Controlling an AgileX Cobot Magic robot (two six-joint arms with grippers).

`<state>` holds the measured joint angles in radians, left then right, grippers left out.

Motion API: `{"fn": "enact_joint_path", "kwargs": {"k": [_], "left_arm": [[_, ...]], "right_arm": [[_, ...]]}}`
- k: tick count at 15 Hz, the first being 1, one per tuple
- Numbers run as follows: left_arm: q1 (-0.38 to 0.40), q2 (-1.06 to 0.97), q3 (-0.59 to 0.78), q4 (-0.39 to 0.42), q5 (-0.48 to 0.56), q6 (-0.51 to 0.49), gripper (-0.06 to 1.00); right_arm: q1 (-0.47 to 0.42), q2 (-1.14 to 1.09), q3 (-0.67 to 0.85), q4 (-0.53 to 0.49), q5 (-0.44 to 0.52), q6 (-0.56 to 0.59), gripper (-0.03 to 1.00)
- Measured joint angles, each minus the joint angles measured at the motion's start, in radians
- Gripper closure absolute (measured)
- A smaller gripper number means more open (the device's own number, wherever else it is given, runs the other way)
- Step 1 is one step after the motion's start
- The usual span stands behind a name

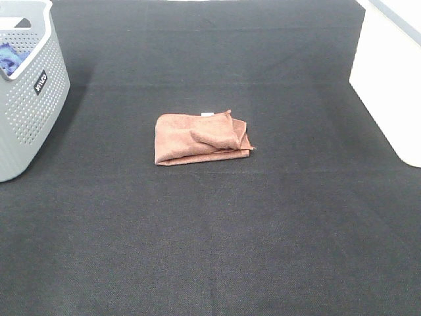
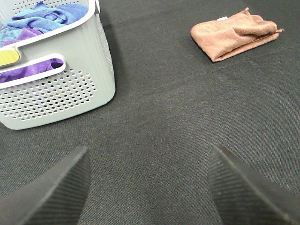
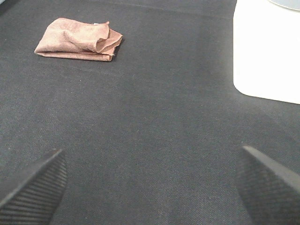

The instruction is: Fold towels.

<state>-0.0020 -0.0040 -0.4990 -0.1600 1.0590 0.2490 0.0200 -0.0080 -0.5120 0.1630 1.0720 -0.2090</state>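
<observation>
One reddish-brown towel (image 1: 200, 137) lies folded into a rough rectangle near the middle of the dark fabric table surface (image 1: 217, 250), with a loose flap bunched up along its right-hand side in the exterior view and a small white tag (image 1: 207, 114) peeking out at its far edge. No gripper touches it. At the left edge of the table stands a grey perforated basket (image 1: 33, 105) with a white rim, well apart from the towel; the left wrist view shows blue cloth (image 2: 51, 16) and purple cloth (image 2: 28, 70) piled inside it, with a bit of yellow at the handle opening. At the right edge sits a white container (image 1: 388, 85), also well apart from the towel. The left gripper (image 2: 147, 187) hovers over bare table with its ribbed black fingers (image 2: 56, 187) partly open and nothing between them; the basket is near it and the towel lies further off. The right gripper (image 3: 150, 187) has its fingers (image 3: 267, 187) spread wide over empty fabric, holding nothing, with the towel away on one side and the white container on the other
</observation>
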Motion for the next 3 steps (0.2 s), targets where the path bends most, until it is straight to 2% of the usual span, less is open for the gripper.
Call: {"fn": "enact_joint_path", "kwargs": {"k": [3], "left_arm": [[0.0, 0.0, 0.0, 0.0, 0.0, 0.0, 0.27]], "right_arm": [[0.0, 0.0, 0.0, 0.002, 0.0, 0.0, 0.05]]}}
